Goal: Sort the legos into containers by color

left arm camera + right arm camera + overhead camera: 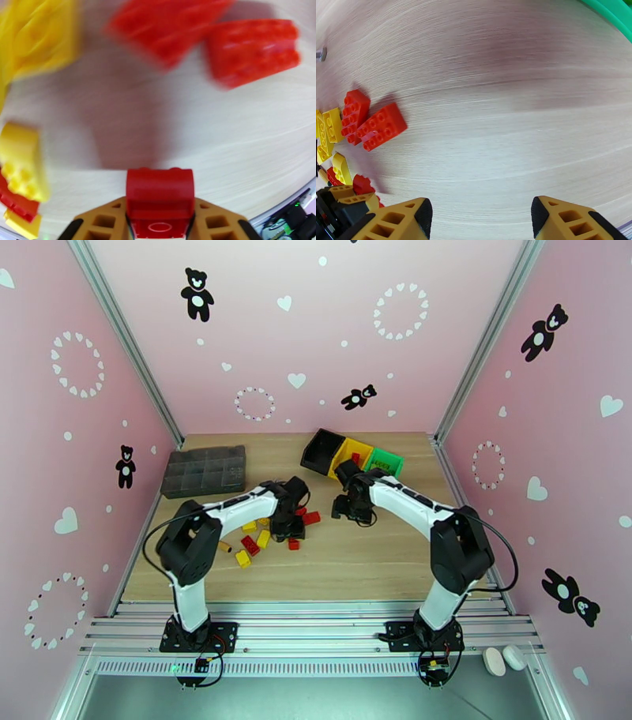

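Red brick (160, 189) sat clamped in left claw (160, 213); right claw (482, 217) stood apart, empty. I judged it light, rigid, slick: pinch flat sides.

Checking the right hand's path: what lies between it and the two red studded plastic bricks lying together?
Bare wooden tabletop separates the right hand from the red studded bricks; right wrist view.

Three matte pink walls (316, 327) close the space ahead of the jaws and on both sides of them. They carry white heart stickers (296, 380) and black teddy bear stickers (197, 294). Silver aluminium posts (129, 343) stand in the far corners. Under the jaws lies a light wooden tabletop (355, 556), and behind them run silver slotted rails (316, 627). The light is even and the shadows are soft.
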### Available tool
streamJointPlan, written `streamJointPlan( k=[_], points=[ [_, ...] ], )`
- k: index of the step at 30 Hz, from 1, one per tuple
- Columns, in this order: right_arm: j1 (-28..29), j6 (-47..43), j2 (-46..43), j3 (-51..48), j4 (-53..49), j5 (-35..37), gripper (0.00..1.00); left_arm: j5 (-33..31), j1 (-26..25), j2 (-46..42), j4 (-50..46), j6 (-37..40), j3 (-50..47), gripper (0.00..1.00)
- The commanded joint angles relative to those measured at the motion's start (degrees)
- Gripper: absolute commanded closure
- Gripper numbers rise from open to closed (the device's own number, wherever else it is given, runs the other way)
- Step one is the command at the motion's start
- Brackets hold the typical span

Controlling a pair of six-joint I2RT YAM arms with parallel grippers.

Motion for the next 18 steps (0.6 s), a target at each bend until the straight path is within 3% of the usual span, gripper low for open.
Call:
streamJointPlan(
  k=[1,4,9,11,18],
  points=[
    [-1.19,0.83,-3.88,-2.43,-0.34,0.71,0.30,6.23,-1.97,3.60,-0.22,0.39,4.59,0.68],
    [-1.63,0.84,-5.33,-3.56,-0.59,0.95,0.29,9.16,-3.25,6.22,0.51,-0.23,7.31,0.63],
    [-1.67,1.60,-6.79,-4.40,-0.93,0.87,0.26,12.97,-3.65,6.61,3.49,-2.17,7.76,0.38],
    [-1.65,2.10,-7.27,-4.62,-0.87,0.69,0.24,12.70,-3.70,5.60,3.30,-1.79,7.50,0.32],
    [-0.72,4.36,-7.52,-5.18,-0.61,0.17,0.22,7.95,-1.96,-3.30,1.32,-0.71,0.02,0.31]
  ],
)
